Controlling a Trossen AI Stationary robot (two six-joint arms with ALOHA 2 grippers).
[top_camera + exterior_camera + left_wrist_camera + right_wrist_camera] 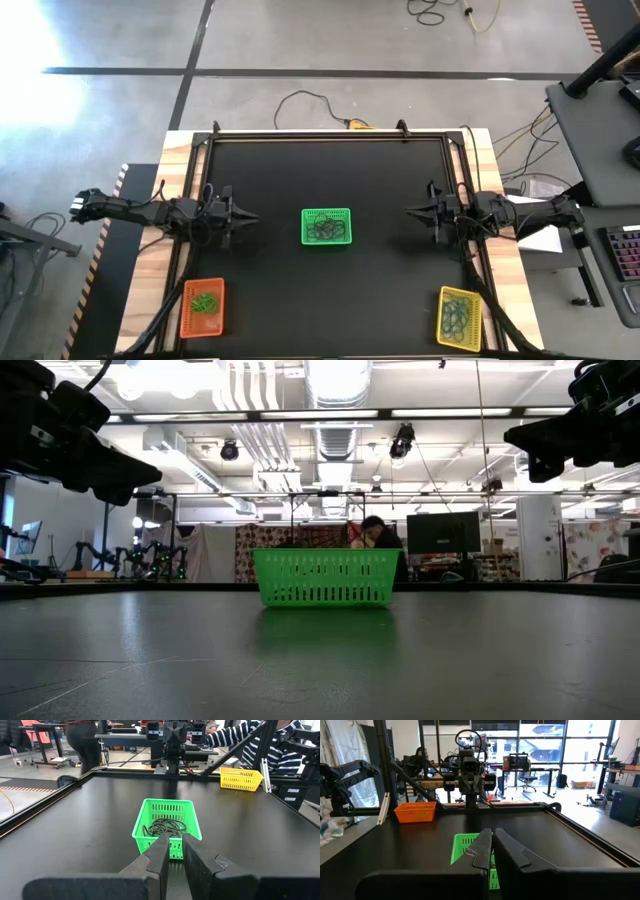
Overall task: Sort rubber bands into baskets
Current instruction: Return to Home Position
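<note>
The green basket (326,227) stands on its base at the middle of the black table and holds several dark-looking rubber bands (165,827). The orange basket (202,307) stands at the near left with green bands (205,302) in it. The yellow basket (459,318) stands at the near right with blue and green bands (456,316). My left gripper (247,218) hovers left of the green basket, slightly open and empty. My right gripper (411,210) hovers right of it, shut and empty. Both point level at the green basket, above the table, as the low view shows them (155,468) (510,435).
A black frame rail (330,135) runs along the table's far edge, with wooden strips (178,160) at both sides. Bare black table lies between the baskets. People and desks show in the room beyond (260,740).
</note>
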